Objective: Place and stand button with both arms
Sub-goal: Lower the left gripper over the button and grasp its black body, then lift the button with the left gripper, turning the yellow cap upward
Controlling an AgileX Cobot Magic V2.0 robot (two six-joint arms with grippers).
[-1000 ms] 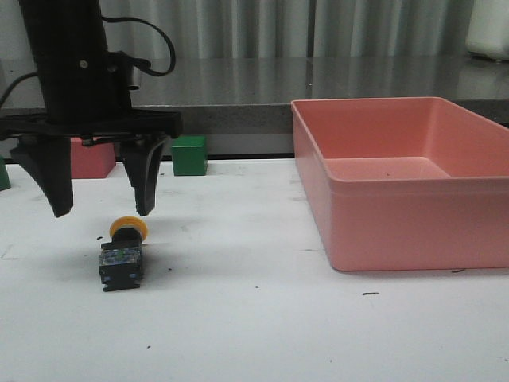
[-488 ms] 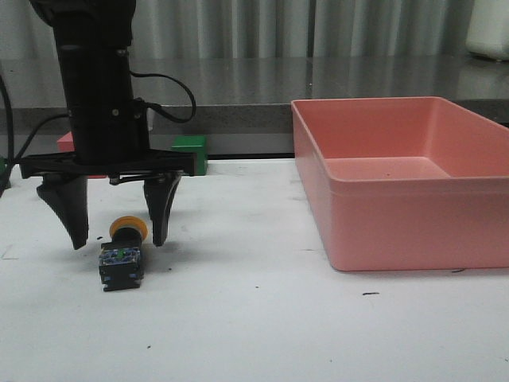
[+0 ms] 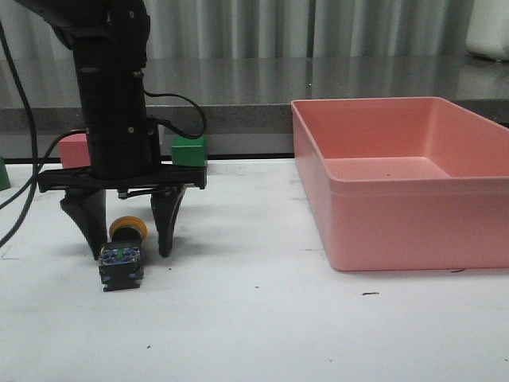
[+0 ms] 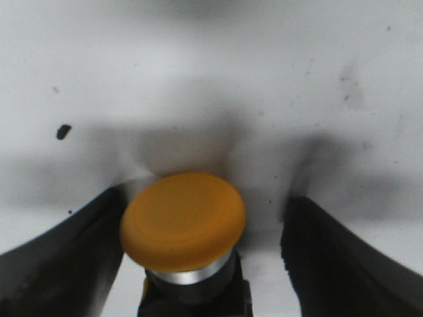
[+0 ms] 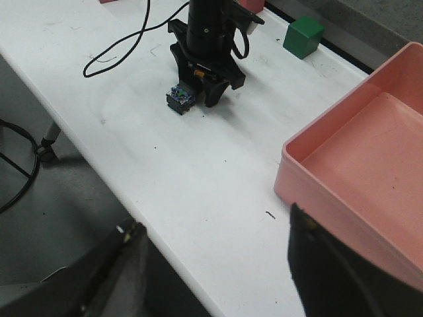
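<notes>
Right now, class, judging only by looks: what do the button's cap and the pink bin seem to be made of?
The button cap looks like matte orange plastic, evenly coloured with no glare; a shiny silvery ring beneath it could be metal. The pink bin looks like smooth moulded plastic: one colour, rounded corners, soft sheen.

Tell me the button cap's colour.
Yellow-orange; the cap shows best in the left wrist view.

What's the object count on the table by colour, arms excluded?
Yellow-orange: 1, the button, between the open fingers of the left gripper
Green: 1 whole, the green cube; a green sliver at the left edge isn't counted
Pink/red: 2, the pink bin and the red block, partly hidden by the arm
Total: 4
</notes>
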